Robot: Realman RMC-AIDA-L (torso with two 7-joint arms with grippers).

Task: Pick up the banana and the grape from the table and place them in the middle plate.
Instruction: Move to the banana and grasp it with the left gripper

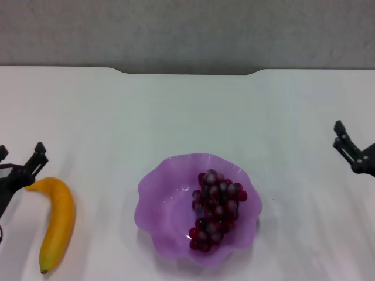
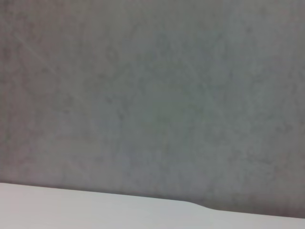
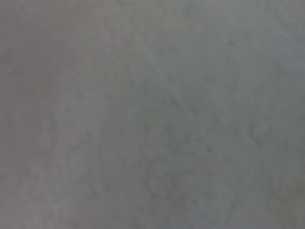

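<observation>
The banana (image 1: 58,221) lies on the white table (image 1: 187,111) at the left, its dark tip toward the near edge. My left gripper (image 1: 21,154) stands open at the far left, its fingers pointing away, with the banana's upper end just beside its body. The grape (image 1: 215,209) bunch rests inside the purple middle plate (image 1: 158,199), on its right half. Off at the right edge of the head view, my right gripper (image 1: 338,134) hovers with a wide gap between its fingers and nothing in them, well apart from the plate.
The table's far edge (image 2: 143,200) has a notch, with a grey wall (image 2: 152,95) behind it. The right wrist view shows only grey wall (image 3: 152,114).
</observation>
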